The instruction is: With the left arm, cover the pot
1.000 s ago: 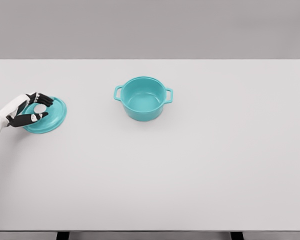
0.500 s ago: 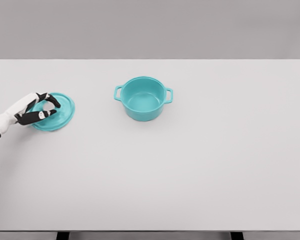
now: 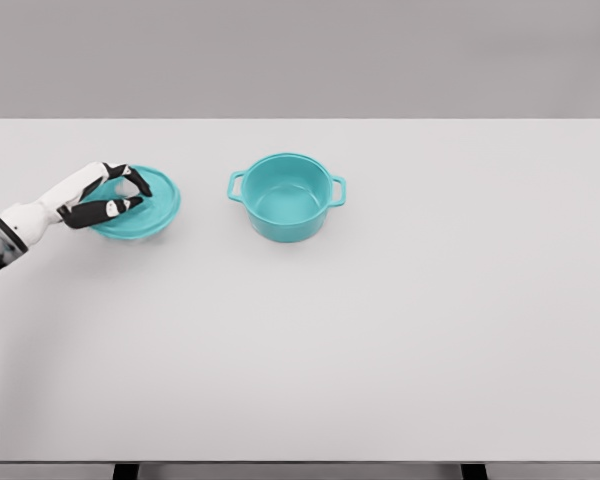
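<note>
- so the left hand (image 3: 108, 198) has the teal lid (image 3: 145, 205) pinched by its knob, dark fingers (image 3: 108, 210) curled in around the middle of it
- big change from a second ago: the lid was way out near the left edge of the worktop (image 3: 380, 340), now it's slid a good way rightward and looks lifted, with a faint shadow under it
- the arm has stretched out more too, more of the white forearm showing
- teal pot (image 3: 286, 196) hasn't budged, sitting open and upright in the middle-back of the worktop, both side handles visible
- lid is still apart from the pot, gap of bare worktop between them, so not covered yet
- my read: carry phase is well underway, what's left is getting the lid over the rim, centring it and lowering it
- right arm isn't in the shot at all
</note>
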Action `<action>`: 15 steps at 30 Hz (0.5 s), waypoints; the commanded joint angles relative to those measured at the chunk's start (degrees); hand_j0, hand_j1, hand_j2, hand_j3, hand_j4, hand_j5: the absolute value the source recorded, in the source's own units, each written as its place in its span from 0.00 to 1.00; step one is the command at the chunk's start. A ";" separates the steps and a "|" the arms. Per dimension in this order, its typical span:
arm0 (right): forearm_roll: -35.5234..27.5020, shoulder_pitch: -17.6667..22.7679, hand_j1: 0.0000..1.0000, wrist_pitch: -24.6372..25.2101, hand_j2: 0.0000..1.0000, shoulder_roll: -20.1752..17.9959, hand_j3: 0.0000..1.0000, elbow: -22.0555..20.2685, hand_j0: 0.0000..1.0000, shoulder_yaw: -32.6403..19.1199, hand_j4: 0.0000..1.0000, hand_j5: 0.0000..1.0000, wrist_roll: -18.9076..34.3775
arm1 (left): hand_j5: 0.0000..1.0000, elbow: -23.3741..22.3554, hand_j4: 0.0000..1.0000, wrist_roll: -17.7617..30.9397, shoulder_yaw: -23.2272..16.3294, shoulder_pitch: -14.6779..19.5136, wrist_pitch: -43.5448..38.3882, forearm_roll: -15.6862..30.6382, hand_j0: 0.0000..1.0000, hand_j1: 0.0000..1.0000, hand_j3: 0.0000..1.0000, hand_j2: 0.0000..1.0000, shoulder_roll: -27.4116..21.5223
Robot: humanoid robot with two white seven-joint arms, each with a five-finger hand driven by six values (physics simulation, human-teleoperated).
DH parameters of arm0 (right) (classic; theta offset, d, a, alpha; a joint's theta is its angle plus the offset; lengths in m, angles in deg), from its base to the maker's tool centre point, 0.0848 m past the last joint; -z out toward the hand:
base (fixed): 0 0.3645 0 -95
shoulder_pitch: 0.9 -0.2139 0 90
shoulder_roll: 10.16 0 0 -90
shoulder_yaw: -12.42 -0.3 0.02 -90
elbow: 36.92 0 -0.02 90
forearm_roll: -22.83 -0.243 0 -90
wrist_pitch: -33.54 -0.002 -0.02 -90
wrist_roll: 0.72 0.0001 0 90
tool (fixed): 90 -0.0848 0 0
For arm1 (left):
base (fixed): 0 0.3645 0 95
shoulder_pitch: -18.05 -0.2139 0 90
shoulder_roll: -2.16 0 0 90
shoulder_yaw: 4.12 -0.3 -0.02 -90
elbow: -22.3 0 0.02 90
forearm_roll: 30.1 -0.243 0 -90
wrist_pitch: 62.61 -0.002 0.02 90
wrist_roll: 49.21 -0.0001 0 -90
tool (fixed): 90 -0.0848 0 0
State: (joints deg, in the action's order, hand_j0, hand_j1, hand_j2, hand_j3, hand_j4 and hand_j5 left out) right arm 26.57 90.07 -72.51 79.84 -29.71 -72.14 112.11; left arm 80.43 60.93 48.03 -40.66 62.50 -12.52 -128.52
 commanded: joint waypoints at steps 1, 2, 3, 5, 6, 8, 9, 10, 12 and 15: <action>0.04 0.00 1.00 -0.03 1.00 0.00 1.00 0.00 1.00 0.02 1.00 1.00 0.02 | 0.40 1.28 0.40 -0.02 0.23 0.00 -0.10 0.34 0.40 0.40 0.40 0.40 -0.02; 0.04 -0.09 1.00 -0.03 1.00 0.00 1.00 0.00 1.00 0.02 1.00 1.00 0.02 | 0.40 1.63 0.40 -0.02 0.23 0.00 -0.10 0.34 0.40 0.40 0.40 0.40 -0.02; 0.04 0.00 1.00 -0.03 1.00 0.00 1.00 0.00 1.00 0.02 1.00 1.00 0.02 | 0.40 1.81 0.40 -0.02 0.23 0.17 -0.10 0.34 0.40 0.40 0.40 0.40 0.07; 0.04 0.00 1.00 -0.03 1.00 0.00 1.00 0.00 1.00 0.02 1.00 1.00 0.02 | 0.40 1.89 0.40 -0.02 0.14 0.97 -0.10 0.43 0.40 0.40 0.40 0.40 0.07; 0.04 0.00 1.00 -0.03 1.00 0.00 1.00 0.00 1.00 -0.07 1.00 1.00 0.02 | 0.40 2.68 0.40 -0.02 0.14 1.14 -0.10 0.34 0.40 0.40 0.40 0.40 0.07; 0.04 -0.09 1.00 -0.03 1.00 0.00 1.00 0.00 1.00 0.02 1.00 1.00 0.02 | 0.40 3.39 0.40 -0.02 0.14 1.58 -0.10 0.34 0.40 0.40 0.40 0.40 0.07; 0.04 0.00 1.00 -0.03 1.00 0.00 1.00 0.00 1.00 -0.07 1.00 1.00 0.02 | 0.40 3.65 0.40 -0.02 0.14 1.76 -0.10 0.34 0.40 0.40 0.40 0.40 0.16; 0.04 0.00 1.00 -0.03 1.00 0.00 1.00 0.00 1.00 -0.07 1.00 1.00 0.02 | 0.40 3.91 0.40 -0.02 0.14 1.76 -0.10 0.34 0.40 0.40 0.40 0.40 0.33; 0.04 0.00 1.00 -0.03 1.00 0.00 1.00 0.00 1.00 0.02 1.00 1.00 0.02 | 0.40 4.00 0.40 -0.02 0.06 1.93 -0.10 0.34 0.40 0.40 0.40 0.40 1.13; 0.04 0.00 1.00 -0.03 1.00 0.00 1.00 0.00 1.00 0.02 1.00 1.00 0.02 | 0.40 4.53 0.40 -0.02 -0.03 2.37 -0.10 0.25 0.40 0.40 0.40 0.40 2.44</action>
State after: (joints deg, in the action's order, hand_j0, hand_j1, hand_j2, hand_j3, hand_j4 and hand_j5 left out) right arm 26.57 90.07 -72.51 79.84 -29.71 -72.13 112.11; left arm 84.55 60.94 48.00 -38.28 62.51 -12.60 -126.70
